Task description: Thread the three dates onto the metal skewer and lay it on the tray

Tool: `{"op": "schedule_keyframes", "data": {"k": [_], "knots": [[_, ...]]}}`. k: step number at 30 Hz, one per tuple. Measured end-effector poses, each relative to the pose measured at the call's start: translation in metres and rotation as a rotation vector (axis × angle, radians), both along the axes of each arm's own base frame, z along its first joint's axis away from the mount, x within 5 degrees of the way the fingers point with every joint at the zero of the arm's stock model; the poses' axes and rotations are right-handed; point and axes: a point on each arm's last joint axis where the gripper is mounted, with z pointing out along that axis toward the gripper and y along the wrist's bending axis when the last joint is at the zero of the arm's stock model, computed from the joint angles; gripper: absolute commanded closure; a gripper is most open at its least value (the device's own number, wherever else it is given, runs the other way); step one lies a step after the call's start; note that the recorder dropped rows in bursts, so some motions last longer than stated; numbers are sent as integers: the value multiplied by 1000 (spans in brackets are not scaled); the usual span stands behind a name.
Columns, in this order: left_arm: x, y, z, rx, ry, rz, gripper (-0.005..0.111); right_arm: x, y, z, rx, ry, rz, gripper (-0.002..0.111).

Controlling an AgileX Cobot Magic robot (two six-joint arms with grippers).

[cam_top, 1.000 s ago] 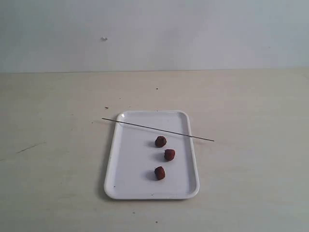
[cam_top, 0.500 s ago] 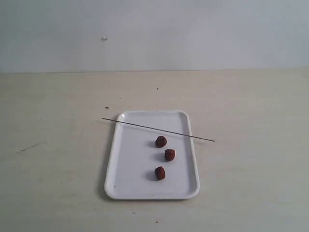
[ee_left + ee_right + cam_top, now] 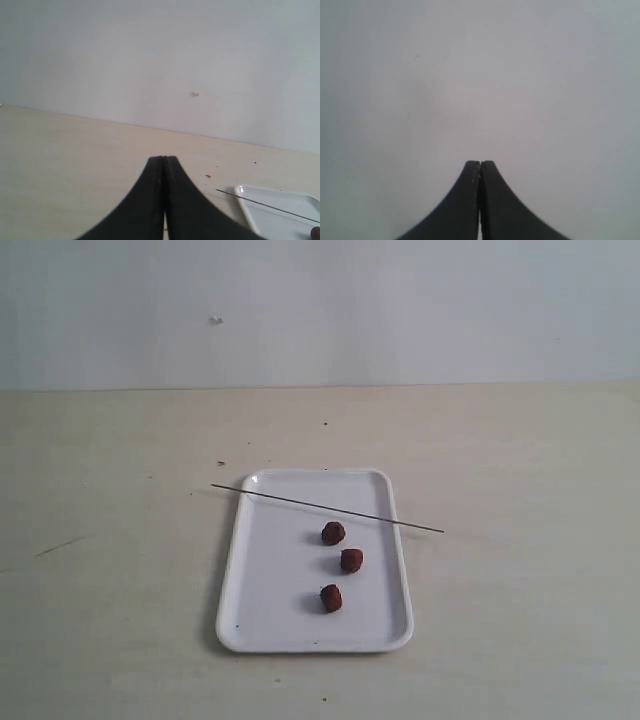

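Observation:
The white tray (image 3: pixel 270 570) lies in the middle of the beige table. Three dark red-brown dates sit loose on it in a short row: one (image 3: pixel 333 533), one (image 3: pixel 351 560) and one (image 3: pixel 331 598). The thin metal skewer (image 3: pixel 300 503) rests slantwise across the tray's far end, both tips sticking out past the rim. Neither arm shows in the exterior view. My left gripper (image 3: pixel 163 159) is shut and empty, with the tray's corner (image 3: pixel 260 200) and the skewer's tip (image 3: pixel 235 195) off to one side. My right gripper (image 3: pixel 480 163) is shut and empty, facing a plain grey wall.
The beige tabletop (image 3: pixel 120 540) runs wide on both sides of the tray and ends at a pale wall (image 3: pixel 320 310) behind. A few small dark specks (image 3: pixel 325 424) dot the table. A tiny red crumb (image 3: pixel 207 176) lies near the skewer's tip.

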Motion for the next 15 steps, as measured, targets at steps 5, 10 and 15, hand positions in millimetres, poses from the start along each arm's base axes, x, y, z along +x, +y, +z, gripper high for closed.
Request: {"op": "schedule_keyframes", "data": {"k": [5,10,15], "knots": [[0,0,0,0,0,0,107,42,-3,4,-246,40,-33,108],[0,0,0,0,0,0,107,73,-32,-3,-381,81,-194,108],[0,0,0,0,0,0,107,107,-75,-25,-206,203,-330,108]]}}
